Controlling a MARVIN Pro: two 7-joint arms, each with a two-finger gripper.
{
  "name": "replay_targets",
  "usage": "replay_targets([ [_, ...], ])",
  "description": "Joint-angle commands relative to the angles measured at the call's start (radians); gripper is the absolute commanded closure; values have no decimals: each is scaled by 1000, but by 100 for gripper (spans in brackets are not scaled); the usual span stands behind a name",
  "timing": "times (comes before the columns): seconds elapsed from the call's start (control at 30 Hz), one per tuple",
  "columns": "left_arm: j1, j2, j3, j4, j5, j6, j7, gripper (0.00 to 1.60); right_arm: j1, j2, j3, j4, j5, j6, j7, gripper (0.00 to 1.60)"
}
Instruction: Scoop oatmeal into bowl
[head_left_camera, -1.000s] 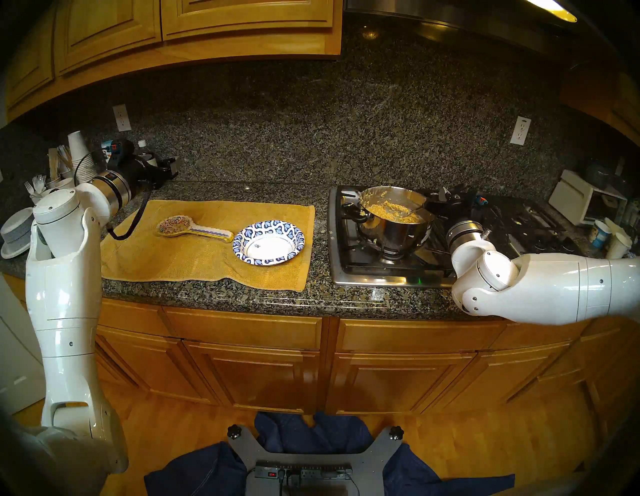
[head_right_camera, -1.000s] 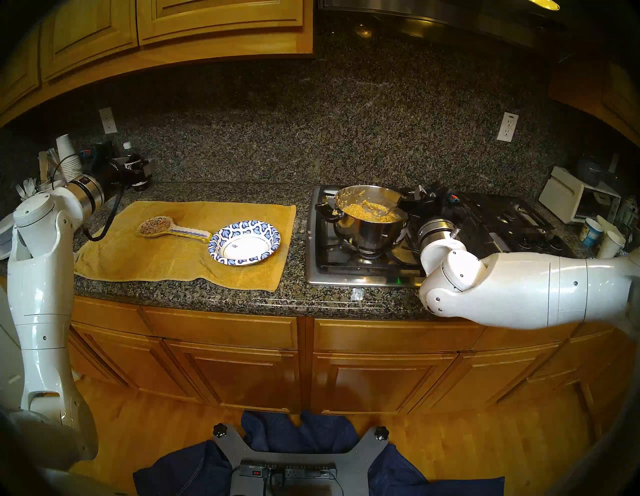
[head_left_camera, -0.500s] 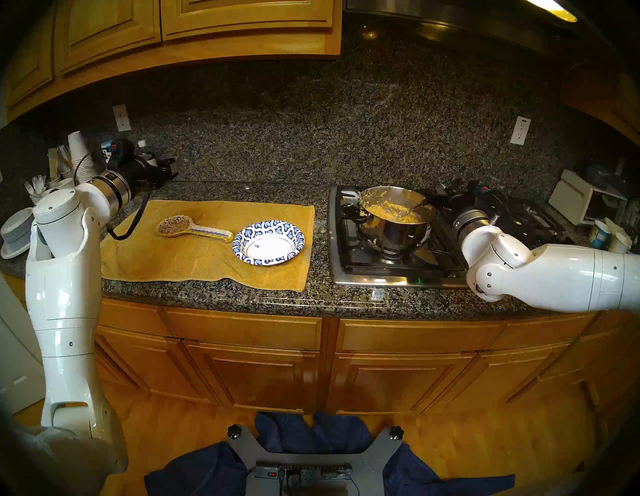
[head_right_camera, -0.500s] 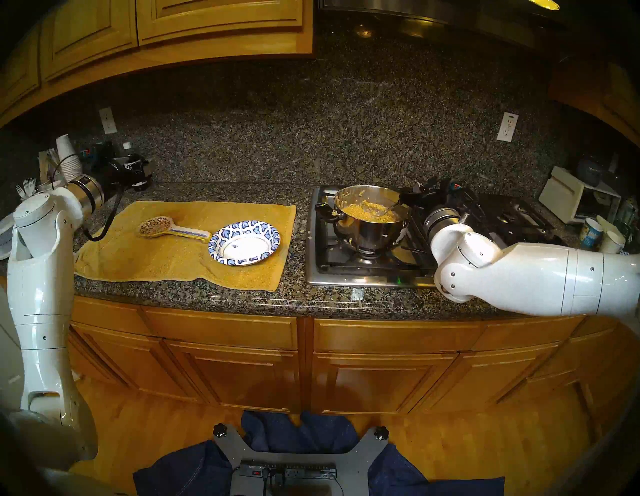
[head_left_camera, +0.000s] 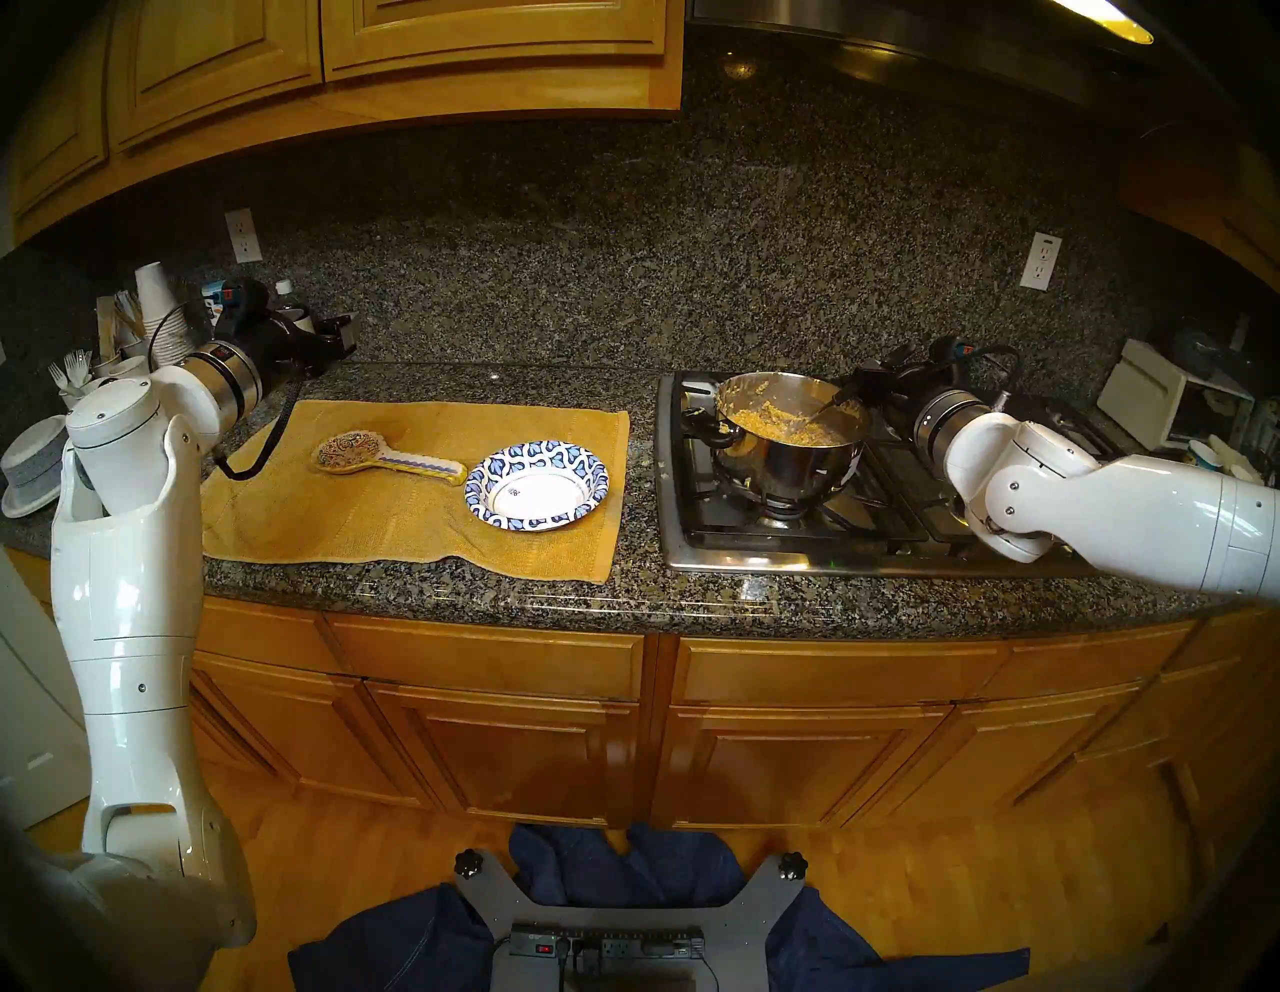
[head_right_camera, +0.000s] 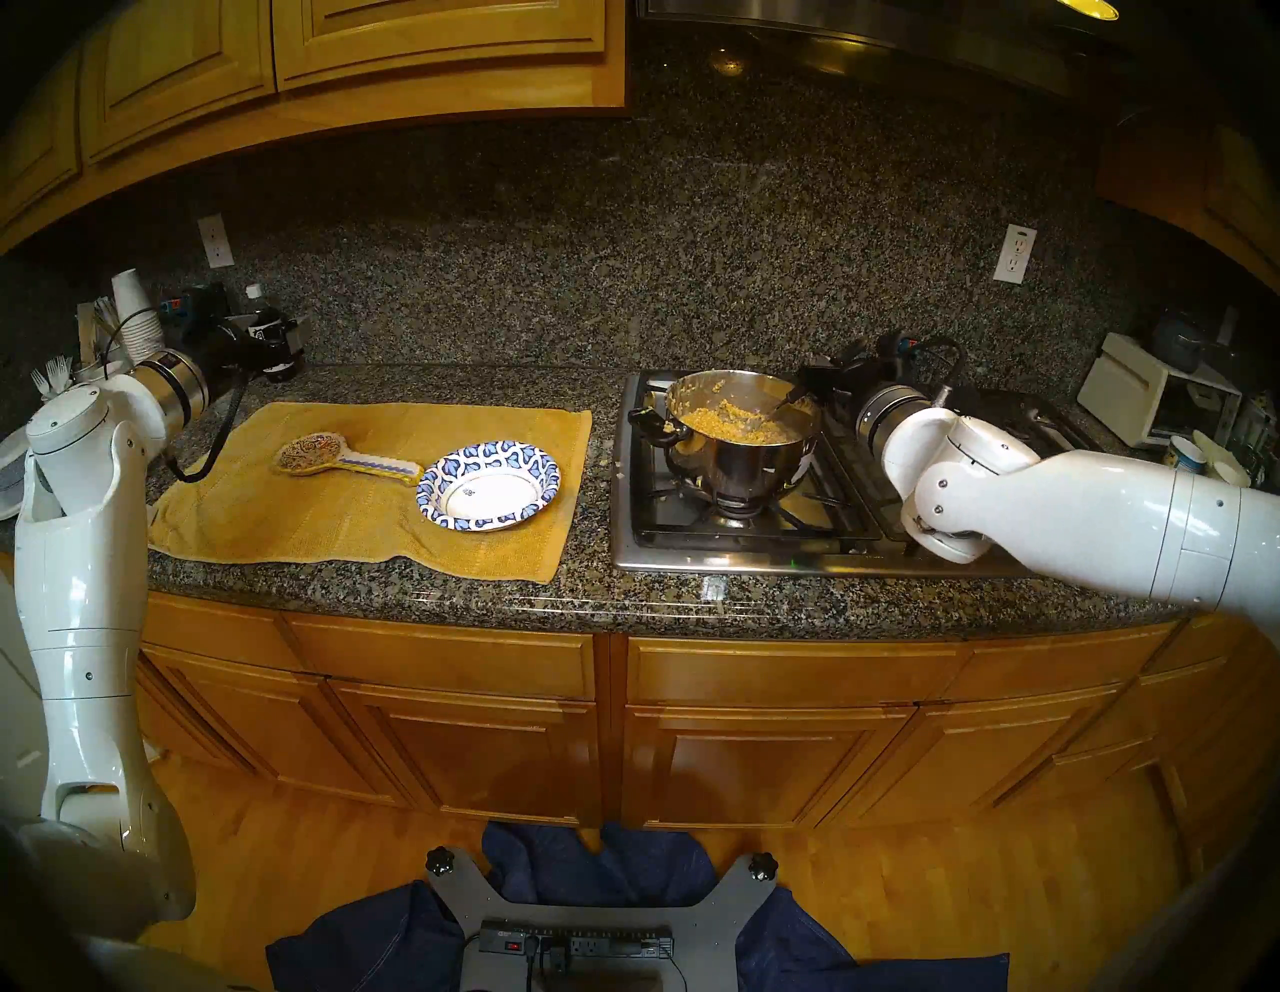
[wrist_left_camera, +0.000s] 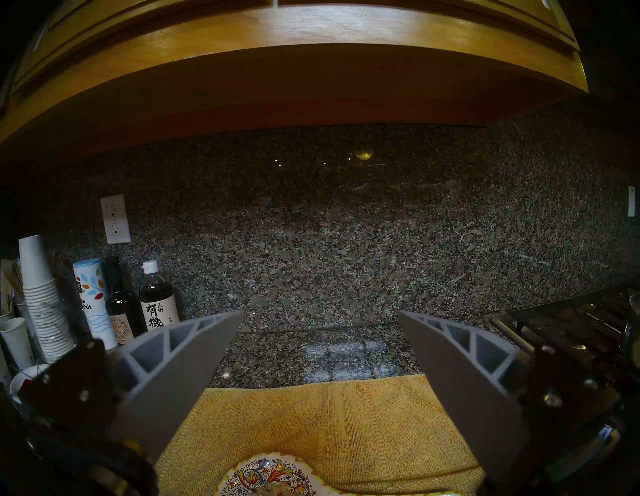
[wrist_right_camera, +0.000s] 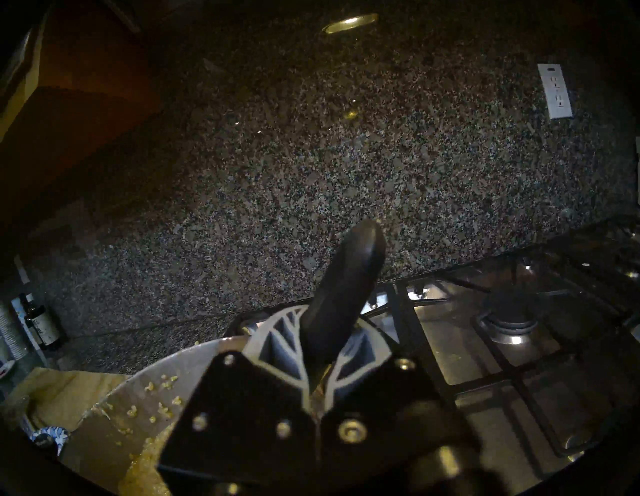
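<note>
Two white arms over a speckled granite surface (head_left_camera: 485, 596). Largest item on it: a yellow towel (head_left_camera: 388, 506), spread flat on the left half. Right of that, a steel stovetop (head_left_camera: 783, 547) with black grates. On its front-left burner, a shiny steel pot (head_left_camera: 789, 471), oatmeal (head_left_camera: 783, 424) heaped inside and specks stuck to the inner wall. On the towel's right end, the bowl (head_left_camera: 537, 486): paper, blue-and-white rim, white centre bare. Just beside its left edge, a painted ceramic spoon rest (head_left_camera: 388, 463), lying flat. Smallest: a spoon (head_left_camera: 828, 409) with a dark handle, slanting down into the oatmeal from the pot's right rim. Right claw (head_left_camera: 855, 388) clamped tight on that handle, whose butt pokes up between the grey fingers (wrist_right_camera: 277, 341) in the right wrist view. Left claw (wrist_left_camera: 320, 317) spread wide, gripping nothing, pointing at the backsplash above the towel's far left corner, well apart from bowl and pot.
</note>
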Motion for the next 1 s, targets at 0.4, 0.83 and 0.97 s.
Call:
replay_targets([
  [0.4,-32,8,-2,-28,-5,-17,-1,0,83,38,43,14,77,224,176,160],
  [0.83,-31,9,-2,-28,-6,-16,0,0,119,83,78,36,154,282,207,160],
  [0.97,-31,10,-2,-28,-6,-16,0,0,128,85,94,45,192,283,210,160],
])
